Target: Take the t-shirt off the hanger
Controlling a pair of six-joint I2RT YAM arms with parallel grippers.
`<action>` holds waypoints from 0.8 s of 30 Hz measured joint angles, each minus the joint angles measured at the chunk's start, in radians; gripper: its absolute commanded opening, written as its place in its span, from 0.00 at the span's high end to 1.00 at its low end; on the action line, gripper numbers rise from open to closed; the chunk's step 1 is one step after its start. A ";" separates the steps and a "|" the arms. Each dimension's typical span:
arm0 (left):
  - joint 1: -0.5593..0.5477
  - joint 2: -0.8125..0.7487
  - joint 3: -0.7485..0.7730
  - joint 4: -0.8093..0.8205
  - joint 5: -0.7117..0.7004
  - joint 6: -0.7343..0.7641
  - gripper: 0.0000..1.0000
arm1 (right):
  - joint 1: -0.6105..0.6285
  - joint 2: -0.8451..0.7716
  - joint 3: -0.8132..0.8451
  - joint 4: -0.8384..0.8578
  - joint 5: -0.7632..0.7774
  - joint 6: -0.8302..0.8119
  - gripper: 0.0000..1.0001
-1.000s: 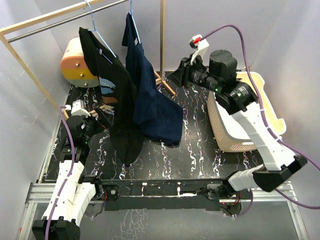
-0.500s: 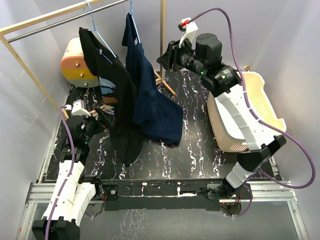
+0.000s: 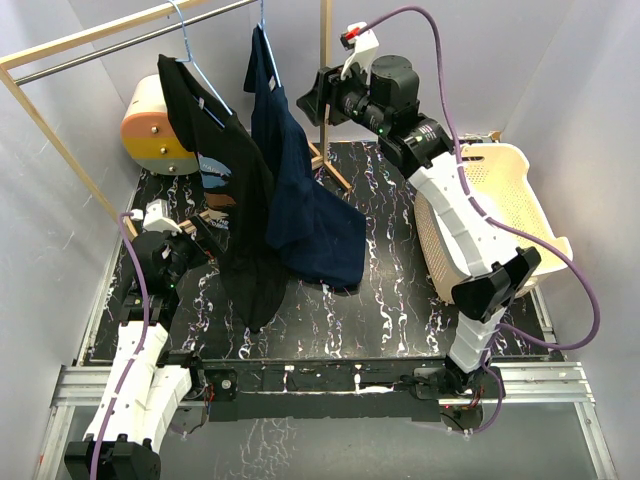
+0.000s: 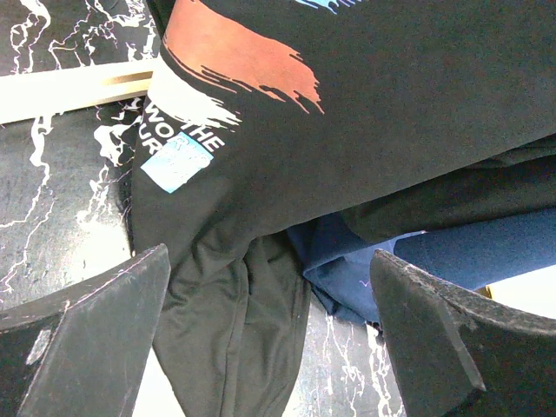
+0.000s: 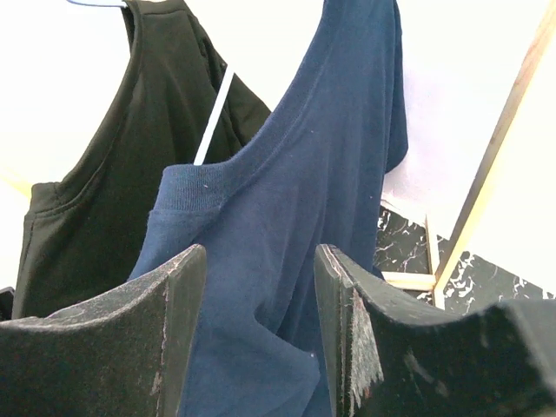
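A navy t-shirt (image 3: pixel 290 170) hangs from a hanger (image 3: pixel 262 12) on the rail, and its lower part lies spread on the black marbled table. To its left a black printed t-shirt (image 3: pixel 225 170) hangs on a pale wire hanger (image 3: pixel 190 50). My right gripper (image 3: pixel 312 100) is raised just right of the navy shirt's shoulder. In the right wrist view the navy t-shirt (image 5: pixel 295 200) fills the gap beyond my right gripper (image 5: pixel 261 330), whose jaws stand apart with nothing pinched. My left gripper (image 4: pixel 269 330) is wide open low beside the black t-shirt (image 4: pixel 347 104).
The wooden rack has a metal rail (image 3: pixel 100 45) and an upright post (image 3: pixel 325 60) close behind the right gripper. A cream basket (image 3: pixel 520 190) stands at the right. An orange and cream drum (image 3: pixel 155 130) sits at the back left.
My right arm has swung left and up from over the basket to the navy shirt's shoulder, and its jaws have spread apart. The left arm has not moved.
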 measured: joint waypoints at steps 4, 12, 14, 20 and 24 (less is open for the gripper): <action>0.000 -0.001 0.000 0.000 0.000 0.000 0.03 | 0.000 0.014 0.000 0.032 -0.021 0.007 0.45; 0.000 -0.002 0.000 0.000 0.002 0.000 0.03 | 0.022 0.014 -0.006 0.085 -0.040 0.017 0.45; 0.000 -0.004 0.000 0.000 0.002 0.000 0.03 | 0.034 0.011 -0.015 0.099 -0.040 0.019 0.45; 0.000 -0.007 0.000 0.000 0.005 0.000 0.03 | 0.085 0.011 -0.009 0.085 -0.008 0.013 0.49; 0.000 -0.007 0.000 0.000 0.005 0.000 0.03 | 0.118 0.026 0.032 0.052 0.078 0.000 0.57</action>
